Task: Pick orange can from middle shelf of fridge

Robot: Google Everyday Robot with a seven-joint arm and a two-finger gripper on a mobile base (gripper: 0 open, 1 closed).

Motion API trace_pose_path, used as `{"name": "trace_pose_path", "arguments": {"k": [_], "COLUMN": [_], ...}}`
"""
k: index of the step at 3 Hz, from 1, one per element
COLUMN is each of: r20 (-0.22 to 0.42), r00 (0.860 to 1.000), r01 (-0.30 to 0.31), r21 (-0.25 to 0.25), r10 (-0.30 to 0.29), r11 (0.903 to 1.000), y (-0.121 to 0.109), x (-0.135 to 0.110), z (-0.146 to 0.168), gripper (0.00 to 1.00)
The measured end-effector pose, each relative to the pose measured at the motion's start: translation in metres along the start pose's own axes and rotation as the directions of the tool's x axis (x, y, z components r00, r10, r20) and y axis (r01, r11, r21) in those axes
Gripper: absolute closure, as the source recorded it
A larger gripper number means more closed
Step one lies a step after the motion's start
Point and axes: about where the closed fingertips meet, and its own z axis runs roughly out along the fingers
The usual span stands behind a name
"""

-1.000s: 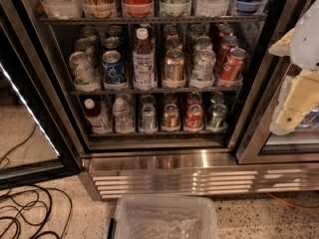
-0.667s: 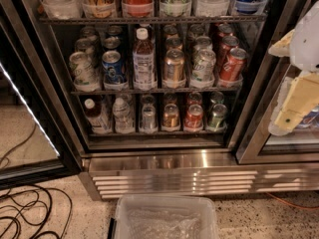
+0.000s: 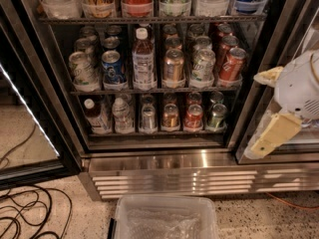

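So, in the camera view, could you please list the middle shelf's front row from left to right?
Silver-green can, blue can, white-capped bottle, orange can, silver can, red can; then, farthest right, the gripper.

Gripper (image 3: 254, 114) hangs right of the opening, in front of the fridge (image 3: 169, 163) frame, fingers spread, nothing held. I see open front access; the door (image 3: 30, 133) is swung off left. Orange can (image 3: 174, 66) stands at the front of the middle shelf (image 3: 149, 90), with the bottle (image 3: 143, 59) close left and the silver-green can (image 3: 203, 63) close right. Upper shelf (image 3: 149, 20) caps the room above. Bin (image 3: 164, 218) and cables (image 3: 25, 213) are on the floor.
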Motion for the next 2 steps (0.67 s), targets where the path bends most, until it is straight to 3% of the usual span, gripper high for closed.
{"name": "trace_pose_path", "arguments": {"k": [1, 2], "r20": [0.168, 0.290], "r00": [0.985, 0.957], "r01": [-0.029, -0.016], "r21": [0.007, 0.003], "r10": [0.027, 0.014], "r11": [0.9996, 0.9999], "y": [0.003, 0.001], "x": [-0.003, -0.015], "z": [0.034, 0.055], "gripper": [0.00, 0.00]}}
